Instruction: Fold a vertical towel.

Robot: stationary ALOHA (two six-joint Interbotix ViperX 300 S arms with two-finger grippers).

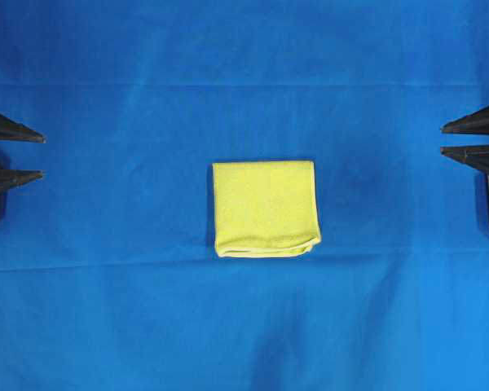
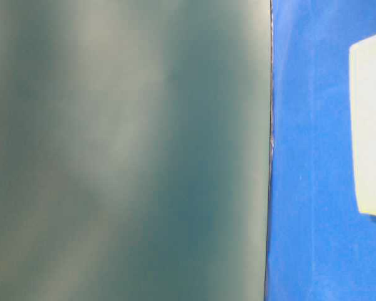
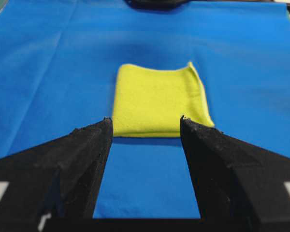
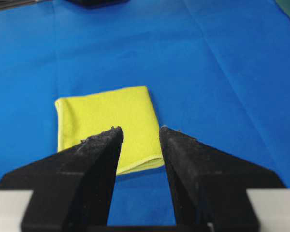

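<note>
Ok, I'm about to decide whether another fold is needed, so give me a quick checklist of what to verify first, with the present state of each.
1. towel lies folded, layered edges showing along its lower side in the overhead view: ok.
2. Layers line up: not ok, the lower right corner is slightly uneven.
3. left claw open and empty, apart from the towel: ok.
4. right claw open and empty, apart from the towel: ok.
5. blue cloth under the towel lies flat: ok, only faint creases.
6. Table-level view usable: not ok, mostly a blurred grey-green surface.
</note>
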